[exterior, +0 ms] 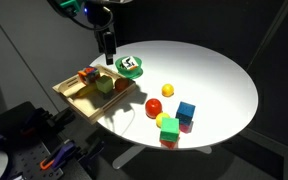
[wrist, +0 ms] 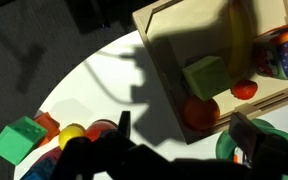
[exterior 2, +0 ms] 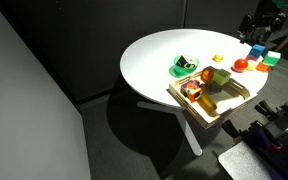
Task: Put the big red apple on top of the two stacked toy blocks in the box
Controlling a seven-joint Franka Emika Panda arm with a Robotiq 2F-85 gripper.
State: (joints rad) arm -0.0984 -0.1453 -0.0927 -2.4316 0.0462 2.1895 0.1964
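The big red apple (exterior: 154, 106) sits on the white table near the loose cubes and outside the box; it also shows in an exterior view (exterior 2: 240, 66). The box (exterior: 82, 102) is a shallow wooden tray at the table edge, seen in both exterior views (exterior 2: 200, 112) and in the wrist view (wrist: 149, 45). The two stacked toy blocks (exterior: 88, 75) stand in the box's far part (exterior 2: 192, 90) (wrist: 284, 55). My gripper (exterior: 107, 48) hangs open and empty above the box's corner and the dish (wrist: 184, 125), well apart from the apple.
In the box lie a green block (wrist: 206, 75), a banana (wrist: 239, 40), a round red-orange fruit (wrist: 199, 112) and a small red piece (wrist: 245, 89). A green-and-white dish (exterior: 131, 66) is beside it. A yellow ball (exterior: 167, 90), blue cube (exterior: 186, 111), yellow-green cube (exterior: 169, 128) and magenta cube (exterior: 187, 126) are near the apple.
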